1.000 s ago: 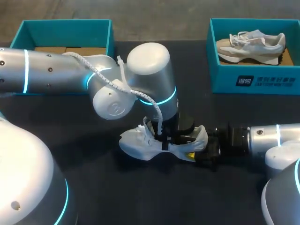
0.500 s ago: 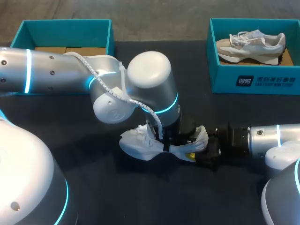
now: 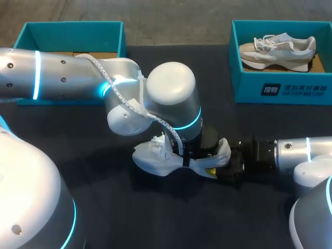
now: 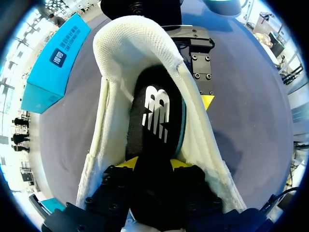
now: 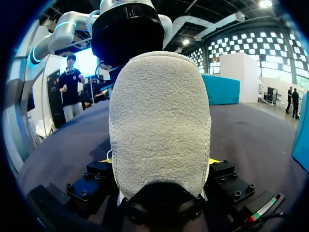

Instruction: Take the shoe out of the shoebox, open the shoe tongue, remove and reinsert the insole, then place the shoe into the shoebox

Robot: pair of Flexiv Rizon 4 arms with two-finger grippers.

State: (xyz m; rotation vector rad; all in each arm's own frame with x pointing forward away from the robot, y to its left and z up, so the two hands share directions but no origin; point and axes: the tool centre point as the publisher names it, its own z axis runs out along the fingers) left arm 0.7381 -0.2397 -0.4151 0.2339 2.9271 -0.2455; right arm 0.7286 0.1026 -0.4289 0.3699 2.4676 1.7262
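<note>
A white shoe (image 3: 153, 160) lies on its sole in the middle of the black table. My right gripper (image 3: 223, 167) is shut on its heel; in the right wrist view the fuzzy heel (image 5: 159, 125) fills the space between the right gripper's (image 5: 160, 162) wide-set fingers. My left gripper (image 3: 196, 151) points down into the shoe's mouth. In the left wrist view the black insole (image 4: 155, 113) lies inside the shoe, its near end rising between the yellow tips of the left gripper (image 4: 153, 163), which press it from both sides. The right gripper's body (image 4: 200, 63) shows beyond the heel.
A teal shoebox (image 3: 280, 91) at the back right holds a second pale shoe (image 3: 277, 47). Another teal shoebox (image 3: 72, 30) stands at the back left, partly behind my left arm. The table in front of the shoe is bare black cloth.
My left arm's wrist has shifted a little to the right and lower over the shoe. The shoe and the right arm have stayed where they were.
</note>
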